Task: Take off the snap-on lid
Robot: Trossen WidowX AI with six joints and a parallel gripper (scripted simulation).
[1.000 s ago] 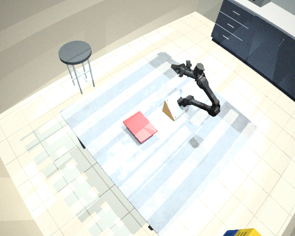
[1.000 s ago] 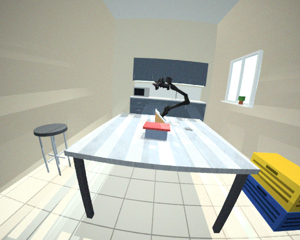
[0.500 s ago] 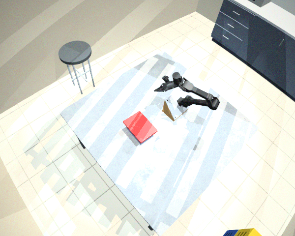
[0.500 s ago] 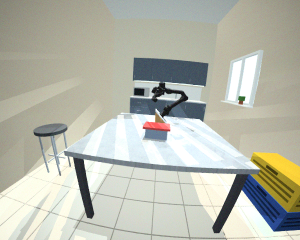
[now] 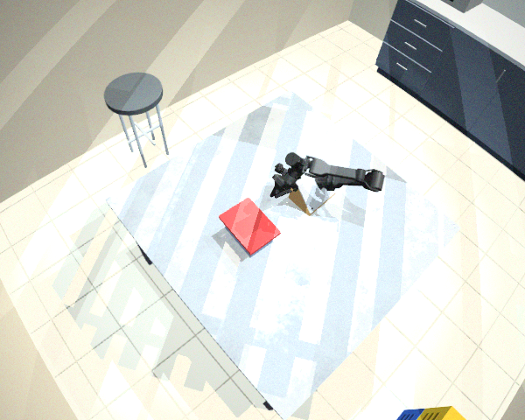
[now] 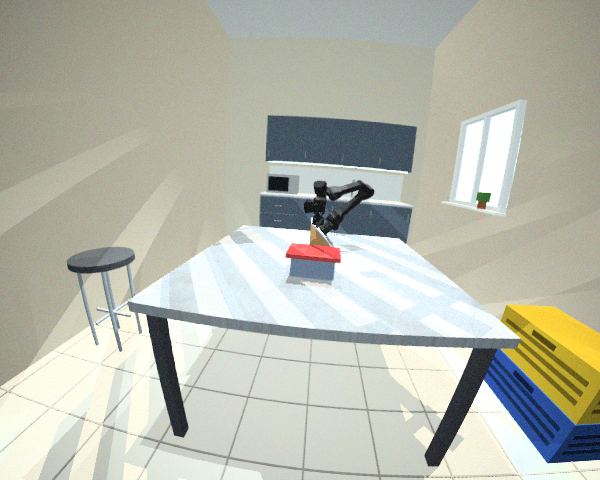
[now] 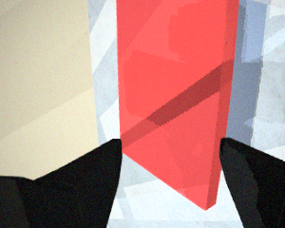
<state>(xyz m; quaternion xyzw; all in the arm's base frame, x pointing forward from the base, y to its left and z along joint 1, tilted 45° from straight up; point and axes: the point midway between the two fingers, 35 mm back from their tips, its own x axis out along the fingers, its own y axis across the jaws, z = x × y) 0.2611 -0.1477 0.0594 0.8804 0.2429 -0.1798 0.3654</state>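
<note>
The red lid sits flat on top of the blue-grey storage box, which stands on the table. My gripper is partly open and empty. It hangs above the table on the arm-base side of the box, apart from the lid. In the wrist view the lid's near end shows between and beyond the fingertips, without visible contact. The lid hides the inside of the box.
The arm's base is on a tilted wedge stand behind the box, close to the gripper. A round stool stands beside the table. Yellow and blue crates stand on the floor at the right in the exterior view.
</note>
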